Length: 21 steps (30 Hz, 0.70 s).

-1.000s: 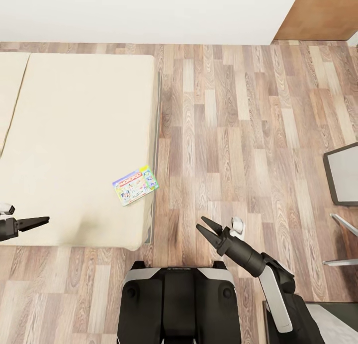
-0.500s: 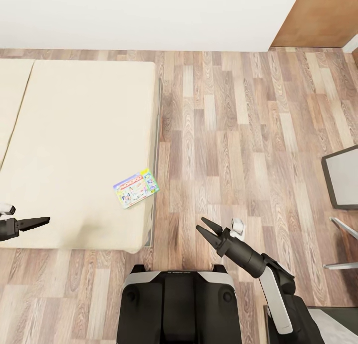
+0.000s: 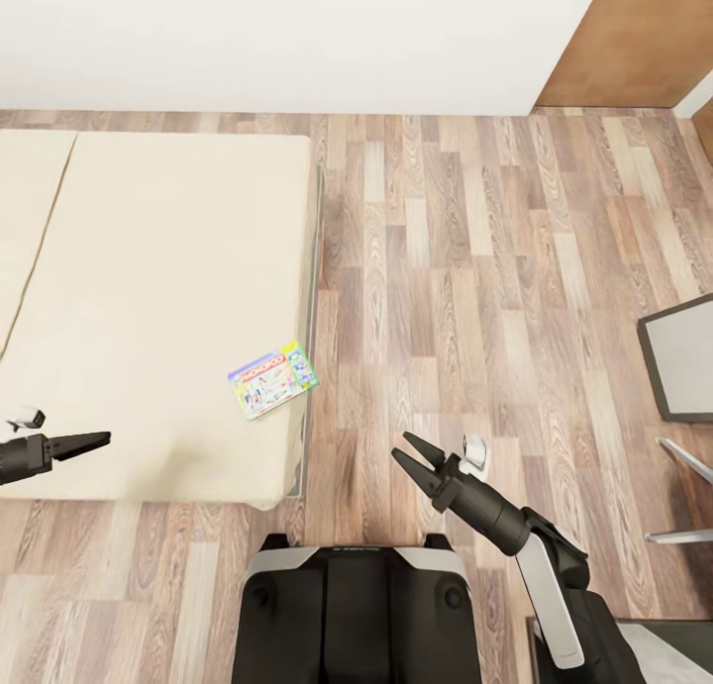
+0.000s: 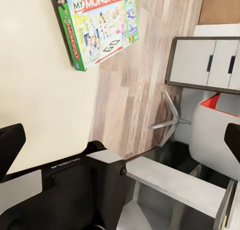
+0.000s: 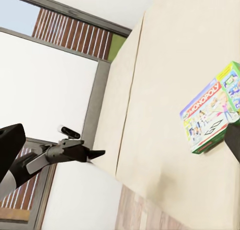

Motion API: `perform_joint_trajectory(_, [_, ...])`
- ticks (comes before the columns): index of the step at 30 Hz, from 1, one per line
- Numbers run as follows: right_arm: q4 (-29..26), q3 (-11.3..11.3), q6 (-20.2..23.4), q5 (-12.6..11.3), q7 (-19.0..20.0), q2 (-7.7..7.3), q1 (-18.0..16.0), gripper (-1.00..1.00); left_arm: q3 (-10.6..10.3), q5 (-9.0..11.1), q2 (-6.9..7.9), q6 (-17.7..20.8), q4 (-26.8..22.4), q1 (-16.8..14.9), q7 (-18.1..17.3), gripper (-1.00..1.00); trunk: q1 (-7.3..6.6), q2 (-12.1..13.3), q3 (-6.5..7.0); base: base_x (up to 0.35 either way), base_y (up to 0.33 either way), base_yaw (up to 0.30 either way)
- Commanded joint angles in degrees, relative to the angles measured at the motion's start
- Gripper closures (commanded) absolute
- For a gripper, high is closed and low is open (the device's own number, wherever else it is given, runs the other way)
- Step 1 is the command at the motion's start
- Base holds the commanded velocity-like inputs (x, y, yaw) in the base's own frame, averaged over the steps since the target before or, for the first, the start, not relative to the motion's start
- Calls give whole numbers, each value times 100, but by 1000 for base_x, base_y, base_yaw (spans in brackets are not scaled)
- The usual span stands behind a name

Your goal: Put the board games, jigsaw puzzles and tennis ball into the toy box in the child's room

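One board game (image 3: 270, 379), a white and green box with a red Monopoly logo, lies flat near the right front corner of the bed (image 3: 149, 268). The same board game (image 4: 97, 25) appears in the left wrist view and again (image 5: 212, 110) in the right wrist view. My left gripper (image 3: 99, 437) hovers over the bed's front edge, left of the box, open and empty. My right gripper (image 3: 408, 448) hangs over the wood floor to the right of the bed, open with nothing in it. The toy box, the table and the other toys are out of view.
A dark-framed grey panel (image 3: 683, 352) and thin metal legs (image 3: 683, 456) stand at the right edge. A brown door (image 3: 634, 41) is at the far right of the white wall. A dark-framed window (image 5: 50, 80) lies beyond the bed. My base (image 3: 356, 605) is on open plank floor.
The whole picture has slid a little downward, so the camera has moved. Both arms keep their pose and the board game lies where it was on the bed.
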Motion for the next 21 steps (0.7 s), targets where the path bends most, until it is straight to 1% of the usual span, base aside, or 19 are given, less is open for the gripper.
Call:
perform_joint_trajectory(1, [1, -11, 51, -27, 15, 2, -2, -100, -2, -3, -12, 59, 1, -2, -23, -100, 4, -8, 4, 0, 0, 0])
perform_joint_trajectory(6, [5, -14, 46, -29, 5, -1, -2, -100, -5, -3, -68, 56, -1, -2, -23, -100, 4, -8, 52, 0, 0, 0])
perform_joint_trajectory(12, [117, -16, 37, -30, -9, 3, -2, -100, -5, -3, -82, 56, -3, -2, -23, -100, 4, -8, 109, 0, 0, 0])
perform_joint_trajectory(17, [292, -73, -145, -30, -5, -1, -2, -100, -5, -9, -131, 49, -5, -2, -23, -100, 4, -8, 157, 0, 0, 0])
perform_joint_trajectory(21, [332, -108, -209, -30, -4, -2, -2, -100, -5, -11, -148, 48, -7, -2, -23, -100, 4, -8, 195, 0, 0, 0])
